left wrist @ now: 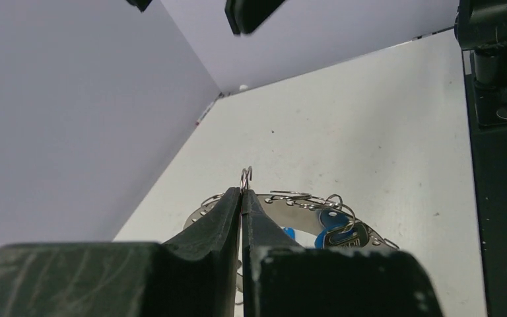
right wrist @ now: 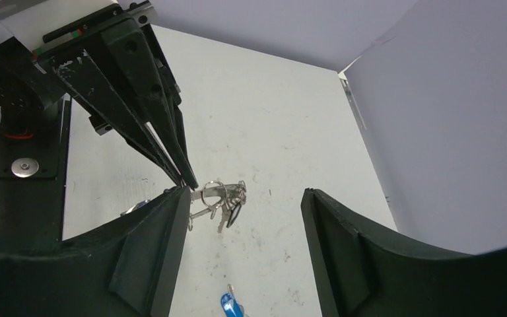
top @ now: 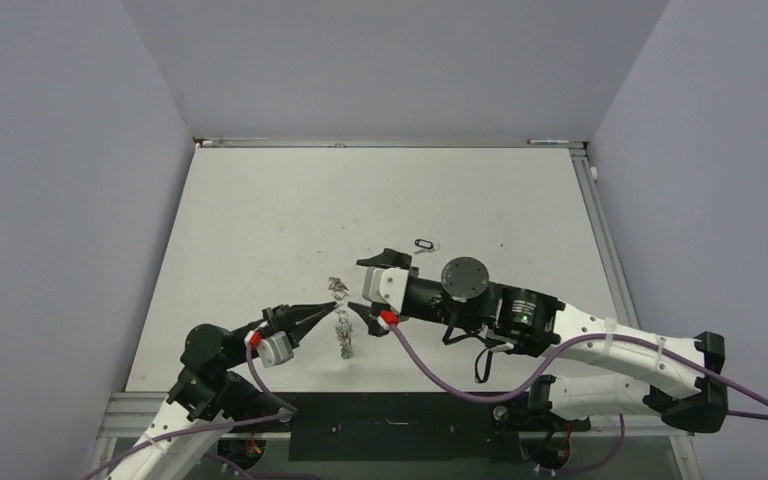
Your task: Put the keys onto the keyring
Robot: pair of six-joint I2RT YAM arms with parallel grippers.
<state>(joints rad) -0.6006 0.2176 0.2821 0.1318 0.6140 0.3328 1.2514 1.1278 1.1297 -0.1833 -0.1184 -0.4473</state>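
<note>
The keyring (left wrist: 302, 209) is a flat grey metal ring with small holes in its rim, held off the table. Blue-headed keys (left wrist: 333, 220) and a black-headed key (left wrist: 351, 239) hang from it on small wire loops. My left gripper (left wrist: 242, 191) is shut on the keyring's edge, and a wire loop sticks out past its tips. In the top view the left gripper (top: 327, 313) holds the keyring (top: 341, 322) between the arms. My right gripper (right wrist: 244, 193) is open and empty, facing the keyring (right wrist: 219, 193) from close by. A loose blue key (right wrist: 232, 305) lies on the table below it.
A loose black-headed key (top: 425, 244) lies on the white table (top: 280, 210) behind the right gripper (top: 358, 286). Grey walls enclose the table on three sides. The right arm (top: 520, 315) stretches across the near right part.
</note>
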